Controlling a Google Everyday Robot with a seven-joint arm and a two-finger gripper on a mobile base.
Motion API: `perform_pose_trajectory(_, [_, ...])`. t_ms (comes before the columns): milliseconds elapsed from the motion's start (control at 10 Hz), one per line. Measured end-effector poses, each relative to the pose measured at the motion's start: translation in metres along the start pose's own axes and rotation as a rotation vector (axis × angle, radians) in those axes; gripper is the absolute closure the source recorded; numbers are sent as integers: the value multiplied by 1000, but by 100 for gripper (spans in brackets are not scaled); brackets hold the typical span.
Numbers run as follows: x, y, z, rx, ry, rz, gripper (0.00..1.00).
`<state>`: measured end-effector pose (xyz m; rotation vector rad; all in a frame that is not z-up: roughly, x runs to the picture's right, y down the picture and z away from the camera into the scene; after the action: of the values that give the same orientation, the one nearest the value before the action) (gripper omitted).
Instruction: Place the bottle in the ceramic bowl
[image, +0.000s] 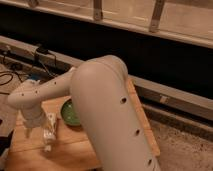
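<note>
white arm (107, 115): bulking across the near middle, reaching left.
wooden desk (75, 150): carrying the things.
ceramic bowl (69, 114): green, sitting on the desk, partly hiding behind the arm.
bottle (50, 131): lying flat just left of the bowl, outside it.
pincer (27, 131): hanging low just left of the bottle; it is part open and holds nothing.

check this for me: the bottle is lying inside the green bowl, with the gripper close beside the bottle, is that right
Not quite. The bottle is not inside the ceramic bowl; the camera view shows it lying on the wooden table next to the bowl. The gripper is close beside the bottle, as you said.
</note>
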<state>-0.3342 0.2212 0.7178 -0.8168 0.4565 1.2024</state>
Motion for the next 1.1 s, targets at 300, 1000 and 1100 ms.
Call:
perform_pose_trajectory(300, [0, -5, -2, 18, -14, 21, 35])
perform_pose_trajectory(1000, [-6, -59, -2, 24, -41, 133, 35])
perform_pose_trajectory(1100, [-6, -55, 2, 19, -35, 126, 35])
